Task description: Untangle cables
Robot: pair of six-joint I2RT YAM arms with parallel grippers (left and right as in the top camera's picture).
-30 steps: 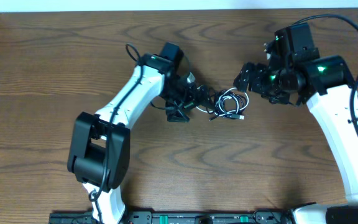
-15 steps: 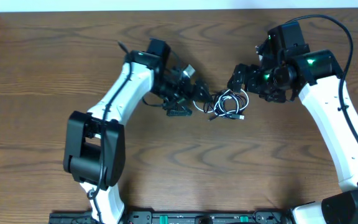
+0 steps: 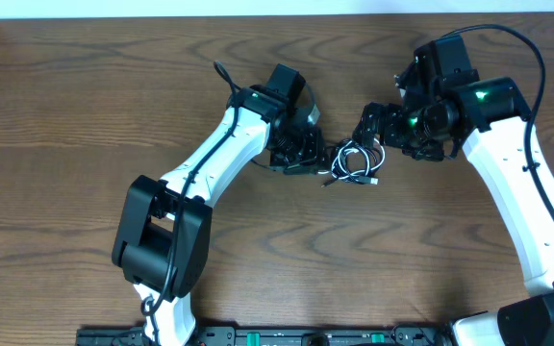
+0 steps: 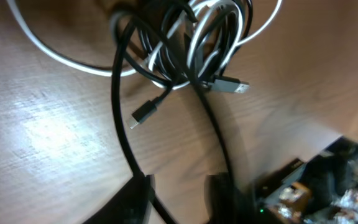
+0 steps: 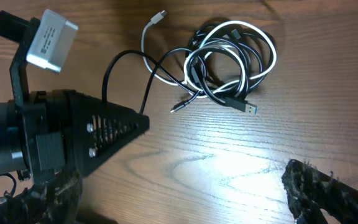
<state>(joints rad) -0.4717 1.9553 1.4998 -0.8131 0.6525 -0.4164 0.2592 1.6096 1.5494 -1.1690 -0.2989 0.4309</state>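
Observation:
The cables point(image 3: 354, 161) lie as one small knot of black and white loops on the wooden table point(image 3: 65, 115) between my two grippers. In the left wrist view the knot point(image 4: 191, 50) fills the top. One black strand point(image 4: 120, 124) runs down from it and passes between the fingers of my left gripper point(image 4: 179, 200), close to the left finger point(image 4: 135, 199). A gap still shows beside the strand. My left gripper point(image 3: 308, 154) sits just left of the knot. My right gripper point(image 3: 368, 125) hovers at its upper right, wide open and holding nothing point(image 5: 185, 199).
In the right wrist view the knot point(image 5: 229, 56) lies ahead, with a white plug end point(image 5: 160, 14) and a black USB plug point(image 5: 247, 107) sticking out. The left arm's black finger and white camera box point(image 5: 51, 40) crowd that view's left. Bare wood surrounds the knot.
My left gripper has swung right, up against the knot, and its jaws have narrowed around a black strand. The right gripper shifted slightly early on, then held still and open.

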